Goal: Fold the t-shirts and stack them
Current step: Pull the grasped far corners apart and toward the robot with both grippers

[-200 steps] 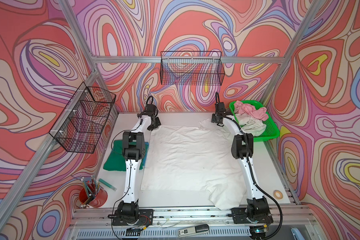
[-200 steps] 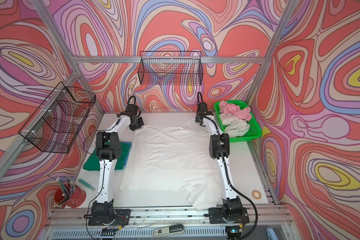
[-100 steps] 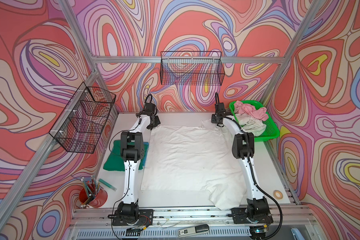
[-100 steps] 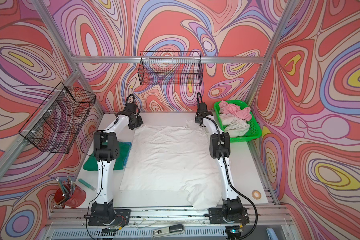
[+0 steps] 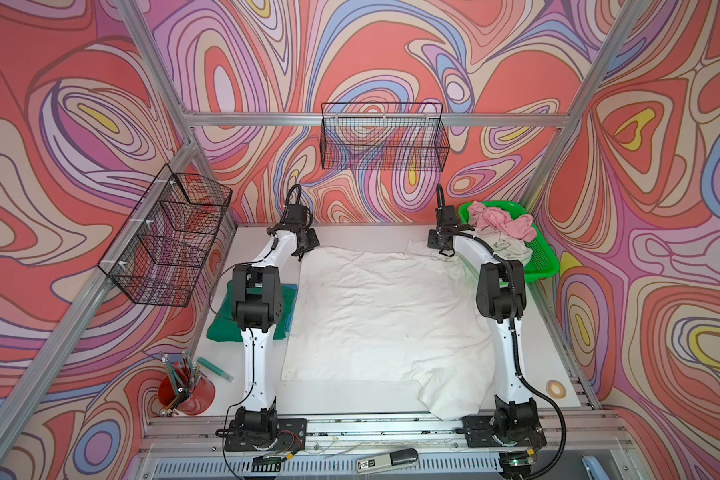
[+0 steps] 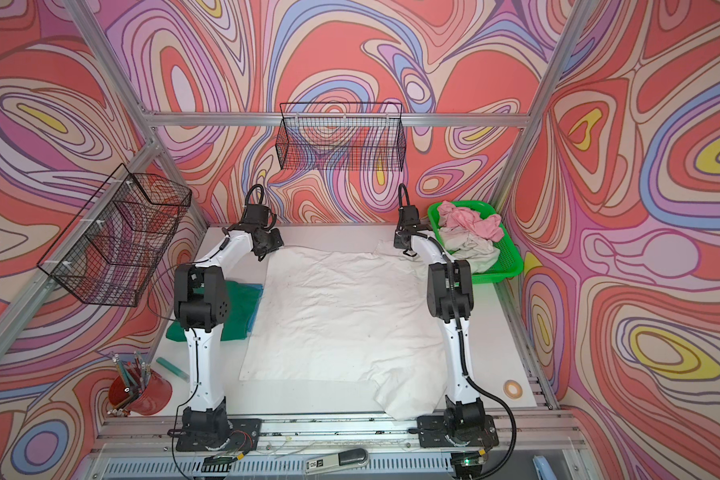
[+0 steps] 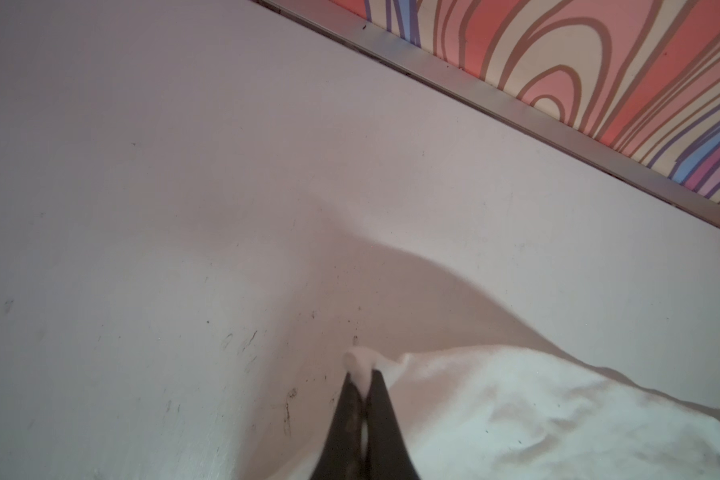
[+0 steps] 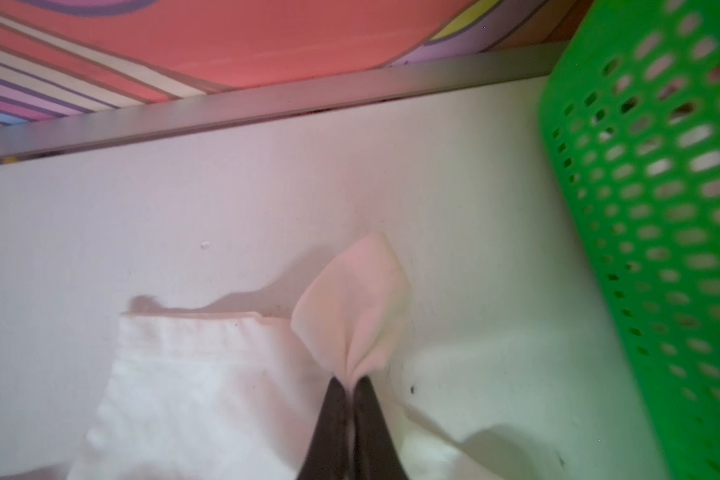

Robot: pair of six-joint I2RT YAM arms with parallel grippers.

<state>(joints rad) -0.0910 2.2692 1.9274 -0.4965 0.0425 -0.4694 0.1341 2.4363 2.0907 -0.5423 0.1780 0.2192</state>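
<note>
1. the right gripper (image 8: 350, 380) has just pinched shut on a corner of the white shirt (image 5: 374, 307), the corner nearest the green basket (image 5: 537, 274). a small flap of cloth stands up past its tips in the right wrist view.
2. the left gripper (image 7: 361, 374) was already clamped on the matching corner, the one farthest from the basket, with a nub of cloth poking out.
3. both far corners now look held, so i judge the first fold can begin.
4. the white shirt lies spread flat on the table (image 5: 329, 395), just beside the basket and running away from it. one part on the basket's side is bunched at the table's front edge and may drag.
5. a pink shirt (image 5: 503, 222) and an off-white shirt (image 5: 505, 249) sit heaped in the basket, not yet folded.
6. a dark green shirt (image 5: 219, 328) lies folded well apart from the basket, beyond the white shirt.
7. the basket wall is close to the right gripper and could catch the cloth. the red cup (image 5: 187, 395) is well apart from the basket.
</note>
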